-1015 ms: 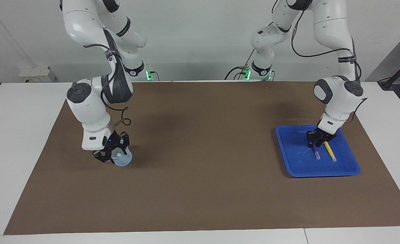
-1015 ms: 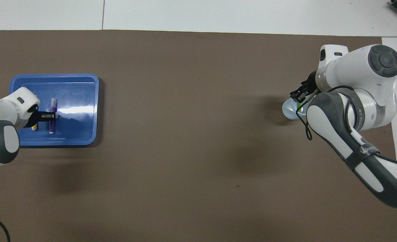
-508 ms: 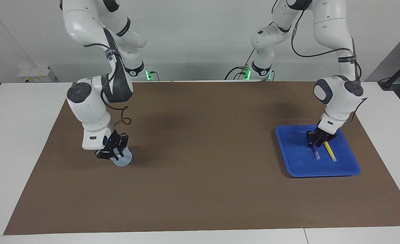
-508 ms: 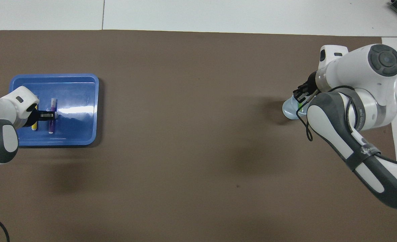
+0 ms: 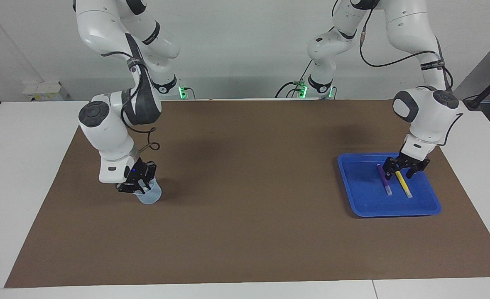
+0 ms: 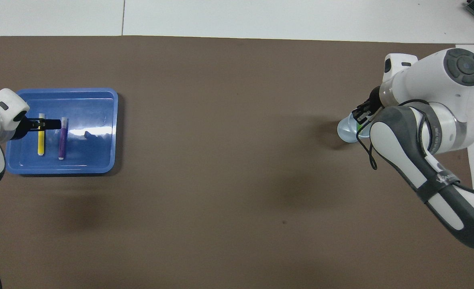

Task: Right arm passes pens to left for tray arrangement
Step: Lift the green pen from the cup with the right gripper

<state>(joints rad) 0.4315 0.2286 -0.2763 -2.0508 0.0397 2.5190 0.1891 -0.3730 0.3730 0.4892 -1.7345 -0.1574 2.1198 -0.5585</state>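
green pen (image 6: 358,127) mostly hidden by right gripper (image 5: 138,189).

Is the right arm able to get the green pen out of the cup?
Probably yes. The right gripper is shut at the mouth of the cup, where a bit of green pen shows. Nothing else stands nearby.

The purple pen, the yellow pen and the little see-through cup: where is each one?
purple pen (image 6: 62,138): overhead view, middle of its barrel.
yellow pen (image 6: 41,140): overhead view, middle of its barrel.
cup (image 5: 151,196): facing view, its side wall below the rim.
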